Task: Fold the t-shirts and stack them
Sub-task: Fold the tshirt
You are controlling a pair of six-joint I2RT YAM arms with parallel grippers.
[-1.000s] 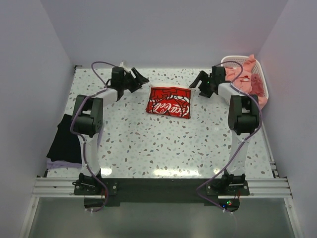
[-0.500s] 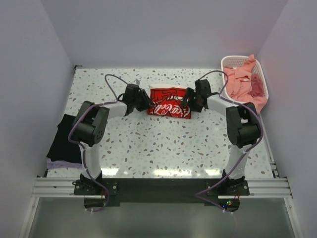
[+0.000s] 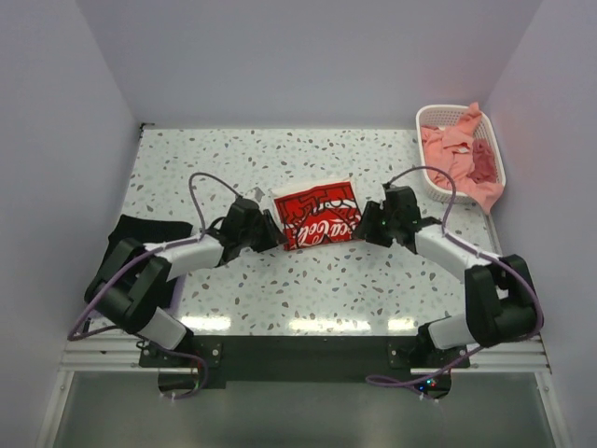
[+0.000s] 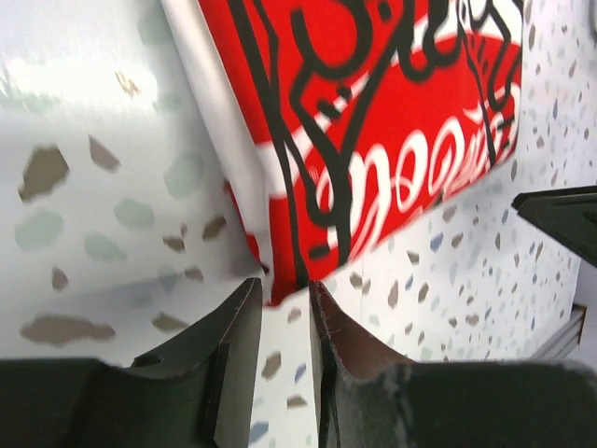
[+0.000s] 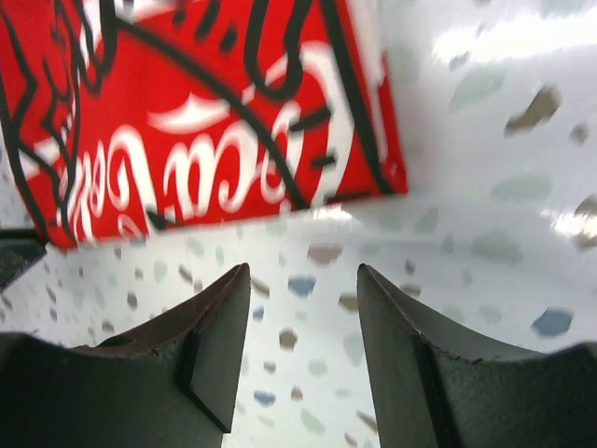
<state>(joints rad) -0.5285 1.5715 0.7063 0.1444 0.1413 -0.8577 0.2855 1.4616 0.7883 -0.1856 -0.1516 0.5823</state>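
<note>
Currently the cream-white tee (image 3: 317, 217), folded with its red-and-black print up, lies in the middle of the table (image 3: 308, 289), between the two arms. Left fingers (image 4: 233, 345): only a narrow slit apart, low at the tee's near-left corner; the corner seems to reach just between the tips, but a pinch cannot be confirmed. Right fingers (image 5: 215, 327): well apart, holding nothing, tee's near-right edge just beyond the tips. Black tee (image 3: 140, 229) at the left table edge. Salmon-pink tees (image 3: 457, 154) heaped in the white basket (image 3: 448, 112), far right.
</note>
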